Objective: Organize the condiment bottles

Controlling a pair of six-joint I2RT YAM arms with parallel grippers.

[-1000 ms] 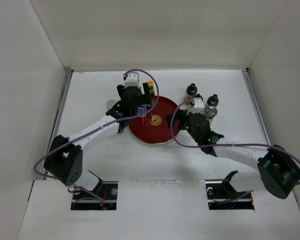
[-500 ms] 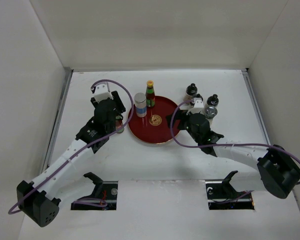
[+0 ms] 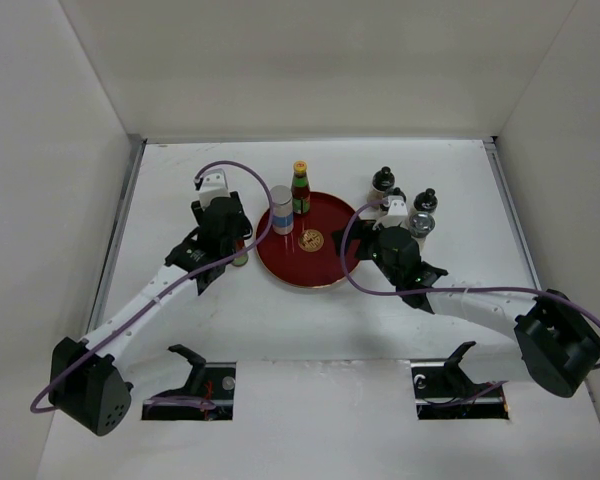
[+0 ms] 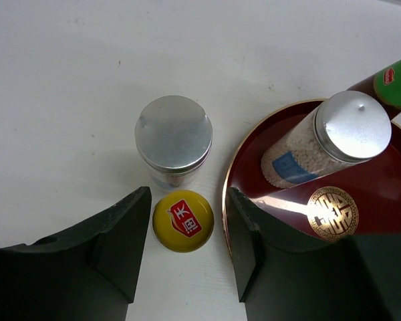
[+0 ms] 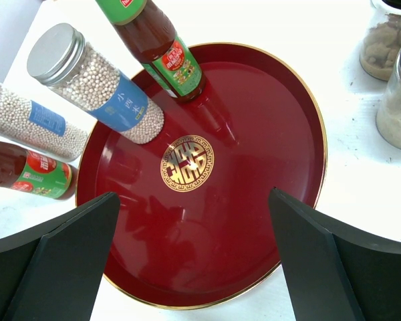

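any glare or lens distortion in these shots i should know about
Right wrist: the glossy red plate faintly mirrors what stands on it, and the shaker and green-label bottle look splayed outward, likely wide-angle perspective. Left wrist: the gold emblem gleams bright, and focus is sharp. Top external: even light, soft shadows, everything small.

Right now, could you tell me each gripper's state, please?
Left gripper: half open and closing, fingers either side of the yellow-capped bottle.
Right gripper: open, empty, above the red plate.
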